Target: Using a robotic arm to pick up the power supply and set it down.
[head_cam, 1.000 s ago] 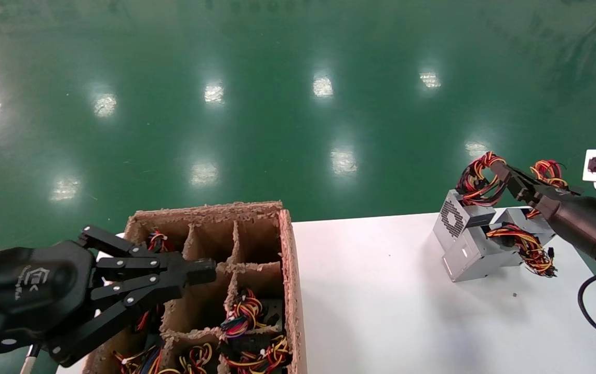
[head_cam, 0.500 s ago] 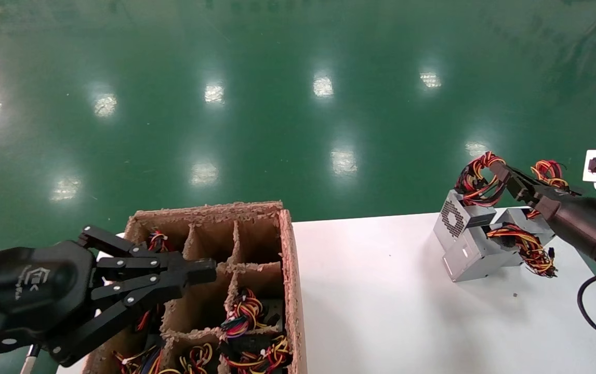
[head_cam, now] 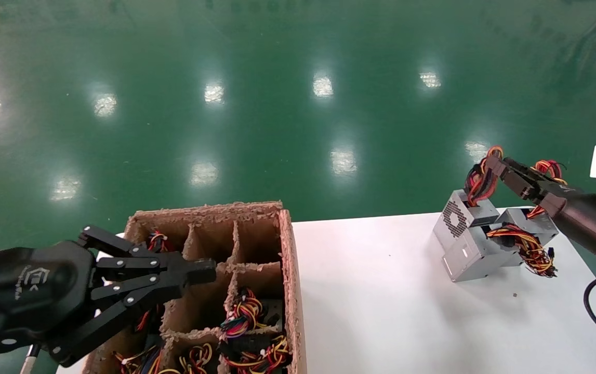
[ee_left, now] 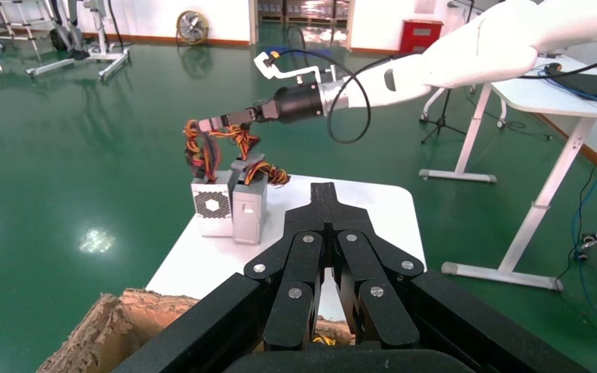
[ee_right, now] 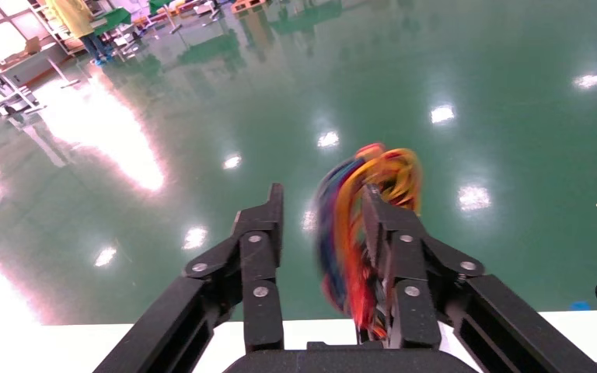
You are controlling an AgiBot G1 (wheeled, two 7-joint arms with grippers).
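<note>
Right claw released, fingers spread, wire bundle between them. Power supply rests beside second grey box, worktop far right. Left claw clenched over cardboard crate.

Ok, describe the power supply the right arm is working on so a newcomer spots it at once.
Start at the white table and go to its far right corner, where three grey metal boxes sit touching. The power supply is the upper, leftmost one, its wires between the right gripper's fingers. Only it shows a perforated fan grille; the neighbouring box shows a plain side.
</note>
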